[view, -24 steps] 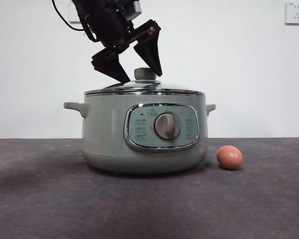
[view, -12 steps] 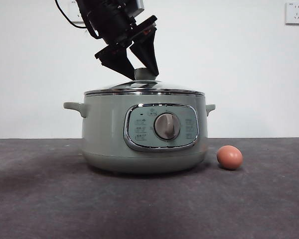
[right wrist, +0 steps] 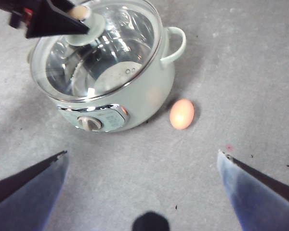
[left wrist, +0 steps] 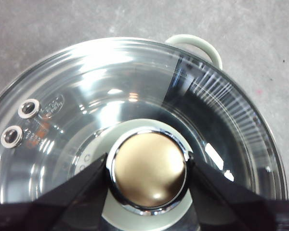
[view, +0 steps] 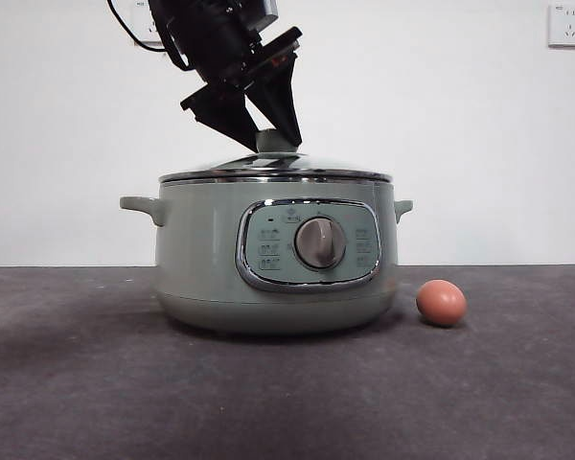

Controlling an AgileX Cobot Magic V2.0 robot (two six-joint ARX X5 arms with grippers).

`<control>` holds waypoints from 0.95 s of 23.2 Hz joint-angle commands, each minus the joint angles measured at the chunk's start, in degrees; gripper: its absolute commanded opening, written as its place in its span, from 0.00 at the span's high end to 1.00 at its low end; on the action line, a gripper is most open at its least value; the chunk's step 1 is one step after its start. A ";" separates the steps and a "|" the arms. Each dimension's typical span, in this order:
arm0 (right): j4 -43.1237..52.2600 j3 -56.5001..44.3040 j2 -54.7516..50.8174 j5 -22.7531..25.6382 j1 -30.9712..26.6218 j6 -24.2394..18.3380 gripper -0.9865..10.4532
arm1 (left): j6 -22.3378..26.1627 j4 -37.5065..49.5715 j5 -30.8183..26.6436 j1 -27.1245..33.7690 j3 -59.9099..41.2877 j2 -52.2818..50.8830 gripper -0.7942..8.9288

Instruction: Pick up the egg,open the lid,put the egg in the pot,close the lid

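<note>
The left gripper (view: 268, 134) has clamped onto the lid (left wrist: 135, 110) knob — egg (view: 441, 303) still untouched; right gripper (right wrist: 142, 159) waits wide.

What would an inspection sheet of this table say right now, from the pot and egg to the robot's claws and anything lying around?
Surface: dark grey table, matte and speckled.
Pot: upright, dial facing the front camera.
Lid: on the pot, closed.
Egg: on the table beside the pot, not held.
Clutter: nothing seen.
Left gripper: over the pot, jaws on either side of the lid's knob.
Right gripper: open, high above the table, holding nothing.
Cables: a black cable runs along the left arm.
Surroundings: plain white wall with a socket.
</note>
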 commanded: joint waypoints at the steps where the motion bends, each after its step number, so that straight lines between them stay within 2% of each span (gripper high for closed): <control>1: 0.37 0.31 0.59 -0.04 0.00 -0.11 0.28 | -0.39 -0.24 0.24 0.24 3.10 -2.19 0.93; 9: 2.45 0.31 4.81 0.39 0.02 -0.11 0.28 | 0.28 -7.41 0.39 0.68 17.38 -6.12 0.93; 12: 4.87 0.31 8.72 0.39 0.02 -0.11 0.28 | 2.89 -11.13 -0.04 2.36 17.57 -10.08 0.93; 22: 10.80 0.31 18.80 0.39 0.02 -0.22 0.28 | 4.13 -20.83 0.02 9.33 17.27 -18.27 0.93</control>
